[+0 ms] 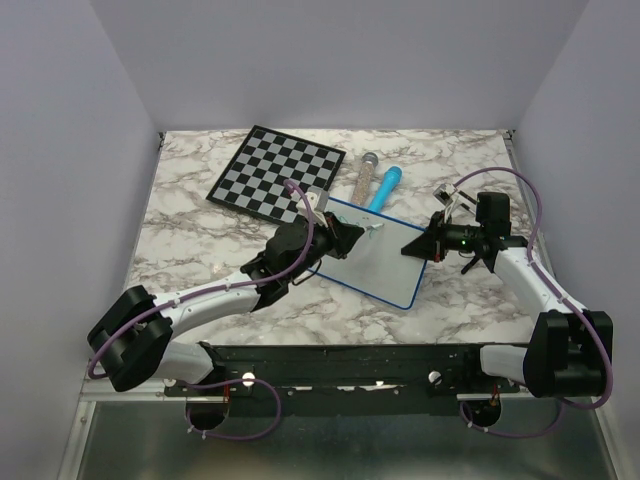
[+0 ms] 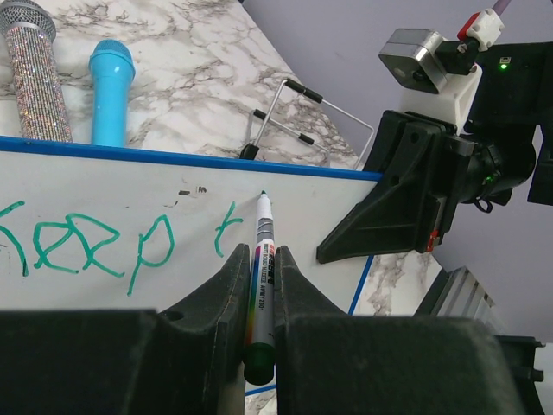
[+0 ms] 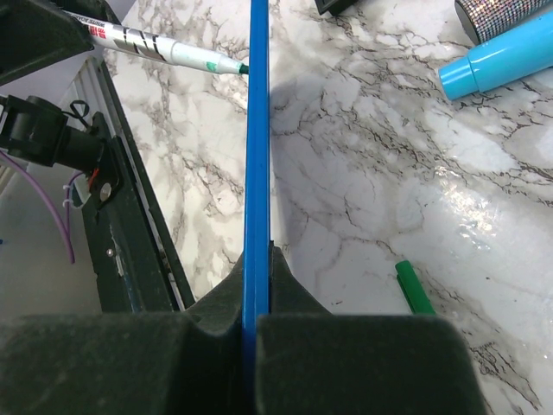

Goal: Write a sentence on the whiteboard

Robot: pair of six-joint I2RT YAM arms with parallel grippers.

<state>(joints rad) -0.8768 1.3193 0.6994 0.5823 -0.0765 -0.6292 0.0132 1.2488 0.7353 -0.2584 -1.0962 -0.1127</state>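
Note:
The whiteboard [image 1: 378, 262] is held up above the table, white with a thin blue rim. Green handwriting reading "Keep t" [image 2: 86, 246], part of the sentence, runs across it in the left wrist view. My left gripper [image 1: 352, 235] [image 2: 261, 259] is shut on a green whiteboard marker [image 2: 263, 226]; its tip rests on or just above the board, to the right of the "t". My right gripper [image 1: 428, 245] [image 3: 257, 255] is shut on the board's right edge, whose blue rim [image 3: 257, 130] runs edge-on between the jaws. The marker [image 3: 147, 43] also shows in the right wrist view.
A checkered chessboard [image 1: 275, 172] lies at the back left. A glittery microphone [image 1: 364, 175] and a blue microphone [image 1: 386, 187] lie just behind the whiteboard. A wire stand [image 2: 302, 121] sits past the board's far edge. A green cap [image 3: 415, 288] lies on the marble.

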